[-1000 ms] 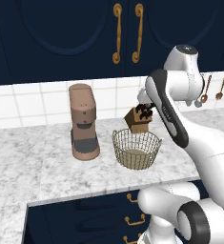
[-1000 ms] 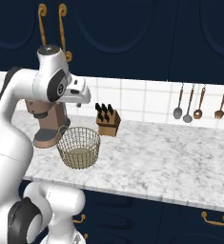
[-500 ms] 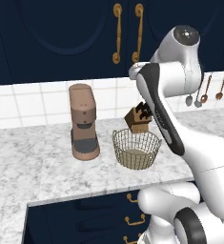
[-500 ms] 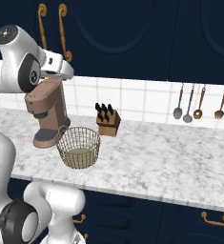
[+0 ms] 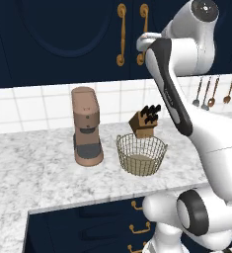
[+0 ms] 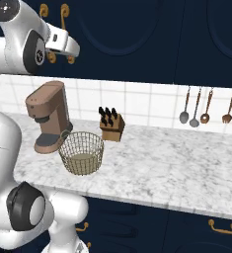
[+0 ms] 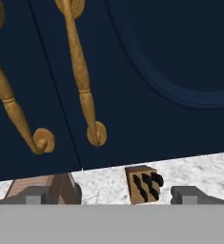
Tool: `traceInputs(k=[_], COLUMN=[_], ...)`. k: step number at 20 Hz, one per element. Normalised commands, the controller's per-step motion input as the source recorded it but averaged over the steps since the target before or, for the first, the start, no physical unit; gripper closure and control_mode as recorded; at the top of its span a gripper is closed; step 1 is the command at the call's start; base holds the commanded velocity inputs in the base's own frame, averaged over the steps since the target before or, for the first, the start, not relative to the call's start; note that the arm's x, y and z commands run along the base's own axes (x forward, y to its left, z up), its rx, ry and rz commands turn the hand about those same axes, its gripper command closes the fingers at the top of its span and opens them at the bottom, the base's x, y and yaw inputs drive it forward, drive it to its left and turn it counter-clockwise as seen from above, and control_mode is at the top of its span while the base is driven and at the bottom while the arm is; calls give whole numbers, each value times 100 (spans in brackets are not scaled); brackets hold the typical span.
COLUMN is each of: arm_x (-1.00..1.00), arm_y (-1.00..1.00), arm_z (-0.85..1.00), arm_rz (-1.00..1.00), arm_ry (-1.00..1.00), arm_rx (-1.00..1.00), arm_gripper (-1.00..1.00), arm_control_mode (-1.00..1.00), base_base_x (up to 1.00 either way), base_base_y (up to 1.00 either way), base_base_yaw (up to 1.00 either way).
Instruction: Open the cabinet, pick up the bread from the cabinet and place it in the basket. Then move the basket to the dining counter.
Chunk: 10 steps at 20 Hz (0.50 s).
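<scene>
1. The cabinet point(image 5: 63, 39), dark navy with arched panels, is hanging shut above the counter point(image 5: 33, 168).
2. Its turned brass handles point(image 7: 82, 71) are running off the hand view's top.
3. The gripper point(image 7: 111, 194) is facing them, fingers spread wide, gripping nothing.
4. The wire-mesh basket point(image 5: 141, 153) is sitting beside the coffee machine point(image 5: 86, 126) and knife block point(image 5: 143, 122).

We see flat, even rendered light, sharp throughout, without blur or glare; the basket point(image 5: 141, 154) casts only a faint shadow on the counter point(image 5: 38, 173).
</scene>
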Motion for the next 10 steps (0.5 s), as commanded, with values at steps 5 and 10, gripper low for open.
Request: traceInputs(k=[5,10], arm_x=[50,54], arm_y=[3,6], arm_z=[12,0], arm_rz=[3,0], arm_ry=[1,0], arm_rx=[1,0], arm_gripper=[-100,-100], arm_control_mode=[-100,-100], base_base_x=[0,0], base_base_y=[0,0], base_base_yaw=[0,0])
